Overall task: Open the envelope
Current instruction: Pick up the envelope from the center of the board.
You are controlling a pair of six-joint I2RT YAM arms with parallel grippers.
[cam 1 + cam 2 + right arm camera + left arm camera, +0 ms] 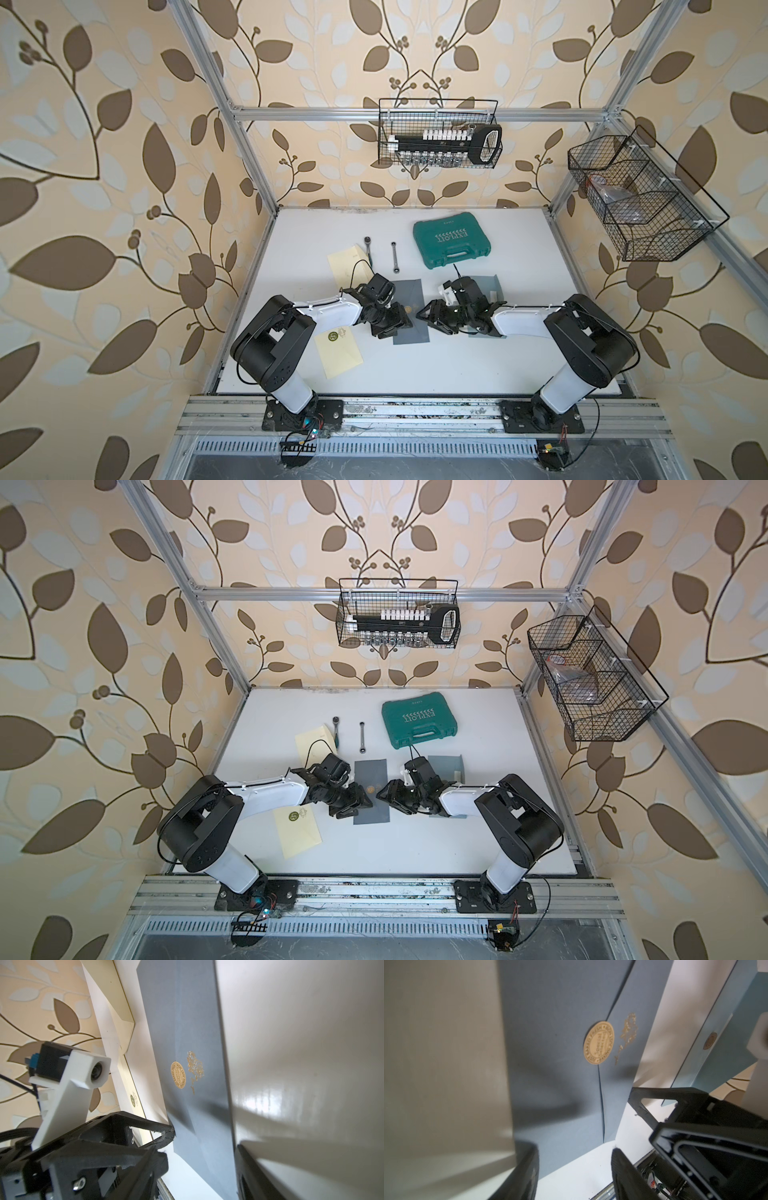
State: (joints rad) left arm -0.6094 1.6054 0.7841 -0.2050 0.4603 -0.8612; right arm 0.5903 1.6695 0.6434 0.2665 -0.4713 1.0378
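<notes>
A grey-blue envelope (410, 291) (371, 773) lies flat mid-table, its flap held down by a round gold seal (599, 1045) (178, 1075) beside a gold emblem. My left gripper (400, 322) (360, 803) hovers low over the envelope's left edge. In the left wrist view this gripper (575, 1174) is open, with the envelope's corner and bare table showing between its fingers (625, 1174). From the other side my right gripper (426, 318) (384, 796) faces it over the envelope's right edge, also open (199, 1172), holding nothing. The two grippers' tips are close together near the seal.
Two cream envelopes (345, 259) (338, 351) lie to the left. A teal envelope (488, 286) with a raised flap sits under my right arm. Behind are two wrenches (395, 257), a green tool case (451, 243) and wire baskets (440, 133) (640, 203) on the frame.
</notes>
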